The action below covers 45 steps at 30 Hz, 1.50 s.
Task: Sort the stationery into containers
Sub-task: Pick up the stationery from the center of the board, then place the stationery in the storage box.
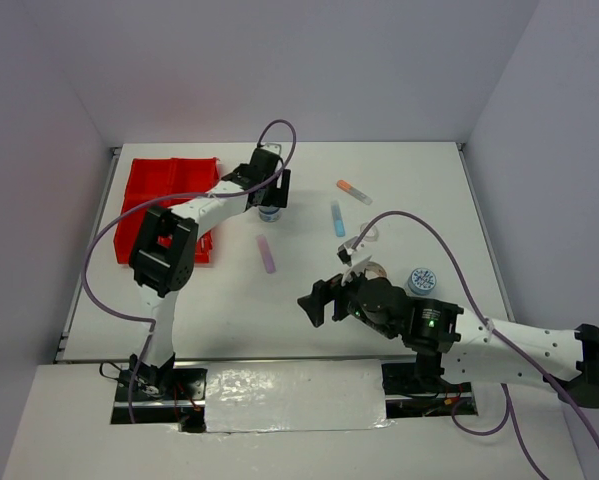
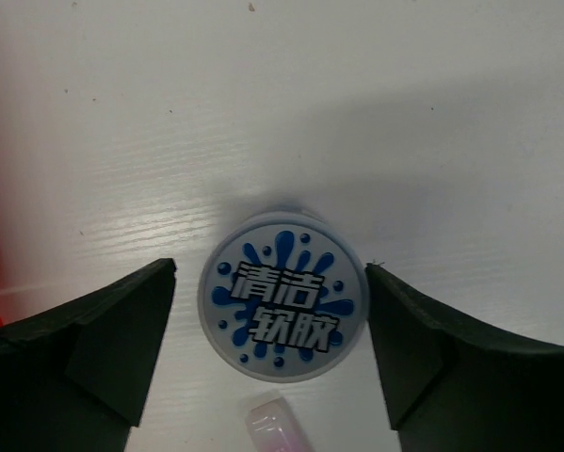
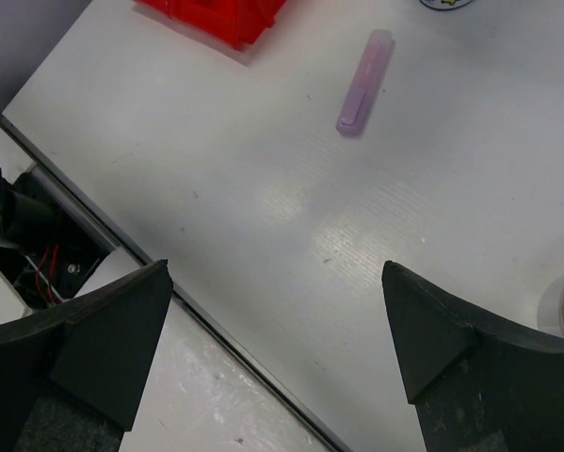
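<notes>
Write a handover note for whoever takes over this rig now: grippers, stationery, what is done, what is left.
Left gripper: open, astride a tub on the table, with a gap on one side only.
Right gripper: open, empty, above bare table.
Loose on the table: purple marker, blue marker, orange-capped marker, second tub, tape rolls.
Done: nothing shows in the red tray, though the left arm hides part of it.
Left: all of the above into the tray, probably the straddled tub first.

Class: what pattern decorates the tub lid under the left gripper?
Lid: blue splash, white lettering; left wrist view.
</notes>
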Each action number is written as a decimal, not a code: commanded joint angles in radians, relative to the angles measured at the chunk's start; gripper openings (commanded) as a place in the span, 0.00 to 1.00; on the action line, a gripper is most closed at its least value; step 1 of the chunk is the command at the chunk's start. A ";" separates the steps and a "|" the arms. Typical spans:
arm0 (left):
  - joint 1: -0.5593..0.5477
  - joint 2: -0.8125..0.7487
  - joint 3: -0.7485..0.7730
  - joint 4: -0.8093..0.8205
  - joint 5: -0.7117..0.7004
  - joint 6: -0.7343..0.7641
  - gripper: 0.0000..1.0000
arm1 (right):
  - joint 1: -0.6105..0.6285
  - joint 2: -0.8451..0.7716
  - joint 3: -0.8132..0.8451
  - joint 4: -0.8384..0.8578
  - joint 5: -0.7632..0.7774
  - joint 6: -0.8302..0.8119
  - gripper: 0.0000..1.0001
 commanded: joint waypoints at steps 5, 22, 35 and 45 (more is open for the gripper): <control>0.004 0.029 0.051 0.020 0.006 0.013 0.33 | -0.002 0.002 0.053 0.062 -0.012 -0.027 1.00; 0.248 -0.143 0.257 -0.202 -0.149 -0.158 0.00 | -0.002 -0.039 -0.001 0.094 -0.003 -0.038 1.00; 0.371 -0.046 0.311 -0.201 -0.053 -0.164 0.00 | -0.007 0.015 0.010 0.111 -0.027 -0.069 1.00; 0.371 -0.049 0.229 -0.183 -0.084 -0.181 0.00 | -0.006 0.032 0.025 0.117 -0.050 -0.075 1.00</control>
